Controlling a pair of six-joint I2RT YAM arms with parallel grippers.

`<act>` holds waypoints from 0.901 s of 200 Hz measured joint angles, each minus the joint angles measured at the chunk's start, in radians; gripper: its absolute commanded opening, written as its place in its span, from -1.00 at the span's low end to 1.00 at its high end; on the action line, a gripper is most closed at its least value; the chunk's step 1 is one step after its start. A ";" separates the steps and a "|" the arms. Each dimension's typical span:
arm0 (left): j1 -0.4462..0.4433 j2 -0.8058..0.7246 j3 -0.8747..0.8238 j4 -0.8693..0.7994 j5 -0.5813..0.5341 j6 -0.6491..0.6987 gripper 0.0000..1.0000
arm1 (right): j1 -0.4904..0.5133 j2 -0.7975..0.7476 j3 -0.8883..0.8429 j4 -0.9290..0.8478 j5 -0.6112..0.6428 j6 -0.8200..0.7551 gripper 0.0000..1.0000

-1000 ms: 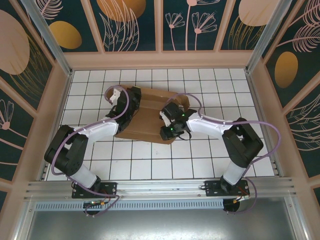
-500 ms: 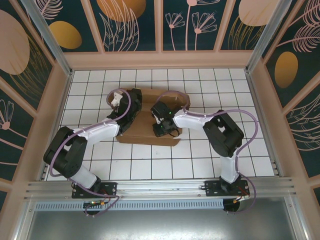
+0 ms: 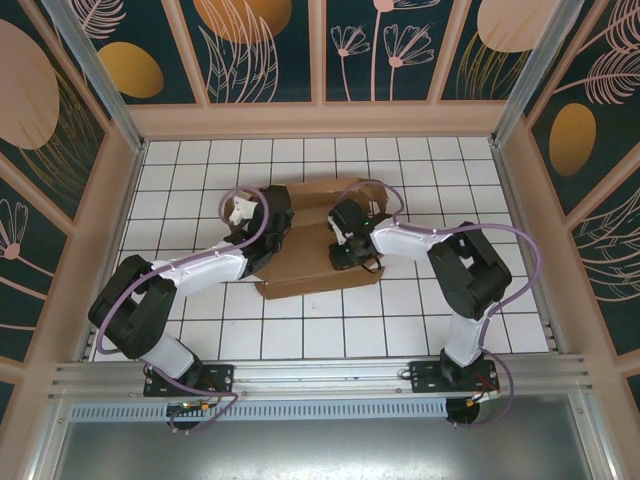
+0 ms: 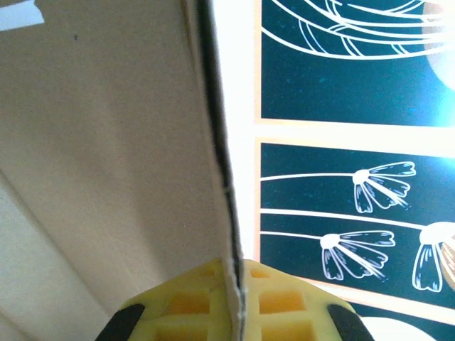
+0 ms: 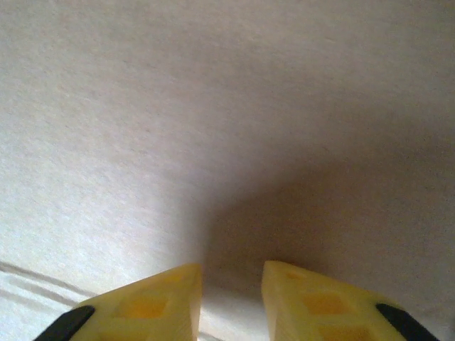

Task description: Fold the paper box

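My left hand (image 4: 234,302) pinches the box (image 3: 305,255) by its thin edge. My right hand (image 5: 231,298) has fingers a bit apart, holding nothing. The box looks light and bendy, so I'd grab edges.

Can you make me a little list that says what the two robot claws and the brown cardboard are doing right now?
thing: paper box, brown cardboard, lying on the white tiled table
left claw: shut, pinching a thin edge of the cardboard between its yellow fingers
right claw: a little open, pointing close at a flat cardboard face, nothing between its fingers
where the arms are: one on each side of the cardboard, in the top view
box done: not yet, it is not a closed box
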 measured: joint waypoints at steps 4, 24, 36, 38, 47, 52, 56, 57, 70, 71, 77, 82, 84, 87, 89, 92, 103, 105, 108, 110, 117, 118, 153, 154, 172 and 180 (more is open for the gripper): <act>-0.002 0.003 0.004 0.000 -0.009 -0.002 -1.00 | -0.005 -0.003 -0.001 -0.003 -0.005 -0.006 -0.27; -0.010 0.024 0.012 0.001 -0.031 -0.014 -1.00 | -0.043 -0.050 -0.002 -0.025 -0.045 -0.012 -0.10; -0.011 0.038 0.012 0.001 -0.041 -0.023 -1.00 | -0.073 -0.104 -0.003 -0.026 -0.082 -0.010 -0.05; -0.011 0.040 0.012 0.001 -0.042 -0.025 -1.00 | -0.078 -0.115 -0.003 -0.026 -0.090 -0.009 -0.04; -0.011 0.048 0.012 0.000 -0.046 -0.030 -1.00 | -0.106 -0.170 0.000 -0.024 -0.125 -0.004 -0.01; -0.011 0.051 0.012 0.000 -0.048 -0.033 -1.00 | -0.121 -0.198 0.003 -0.024 -0.145 -0.004 -0.01; -0.011 0.052 0.012 0.001 -0.051 -0.034 -1.00 | -0.137 -0.222 0.006 -0.023 -0.161 -0.002 -0.01; -0.011 0.053 0.012 0.001 -0.051 -0.035 -1.00 | -0.139 -0.225 0.007 -0.023 -0.164 -0.002 -0.01; -0.011 0.053 0.012 0.007 -0.057 -0.041 -1.00 | -0.188 -0.286 0.031 -0.024 -0.209 0.001 -0.01; -0.011 0.053 0.012 0.008 -0.057 -0.041 -1.00 | -0.193 -0.291 0.034 -0.024 -0.213 0.002 -0.01; -0.011 0.053 0.008 0.021 -0.058 -0.042 -1.00 | -0.215 -0.309 0.050 -0.025 -0.229 0.003 -0.01; -0.011 0.053 0.005 0.028 -0.058 -0.043 -1.00 | -0.232 -0.320 0.068 -0.027 -0.239 0.005 -0.01; -0.011 0.053 0.003 0.032 -0.058 -0.043 -1.00 | -0.240 -0.324 0.075 -0.028 -0.244 0.007 -0.01; -0.011 0.053 0.001 0.035 -0.057 -0.043 -1.00 | -0.249 -0.328 0.085 -0.029 -0.247 0.008 -0.01; -0.011 0.053 0.000 0.038 -0.057 -0.043 -1.00 | -0.256 -0.330 0.092 -0.029 -0.248 0.009 -0.01; -0.011 0.053 -0.003 0.043 -0.057 -0.043 -1.00 | -0.262 -0.333 0.100 -0.029 -0.251 0.013 -0.01; -0.011 0.053 -0.018 0.063 -0.056 -0.042 -0.98 | -0.285 -0.337 0.132 -0.031 -0.250 0.023 0.00; -0.011 0.053 -0.020 0.066 -0.056 -0.042 -0.98 | -0.287 -0.337 0.135 -0.032 -0.250 0.023 0.00; -0.011 0.053 -0.025 0.075 -0.056 -0.041 -0.97 | -0.291 -0.337 0.142 -0.033 -0.249 0.028 0.00; -0.011 0.053 -0.029 0.081 -0.055 -0.039 -0.97 | -0.293 -0.337 0.146 -0.033 -0.249 0.031 0.00; -0.011 0.053 -0.040 0.097 -0.053 -0.037 -0.95 | -0.297 -0.337 0.157 -0.037 -0.247 0.040 0.01; -0.011 0.053 -0.041 0.099 -0.053 -0.036 -0.95 | -0.298 -0.337 0.159 -0.038 -0.246 0.042 0.01; -0.011 0.053 -0.089 0.167 -0.042 -0.028 -0.90 | -0.298 -0.328 0.188 -0.062 -0.219 0.102 0.04; -0.011 0.053 -0.090 0.169 -0.041 -0.028 -0.89 | -0.298 -0.327 0.189 -0.062 -0.219 0.103 0.04; -0.011 0.057 -0.096 0.194 -0.037 -0.021 -0.81 | -0.298 -0.293 0.224 -0.069 -0.216 0.132 0.05; -0.011 0.062 -0.097 0.207 -0.035 -0.021 -0.78 | -0.298 -0.277 0.235 -0.071 -0.214 0.143 0.06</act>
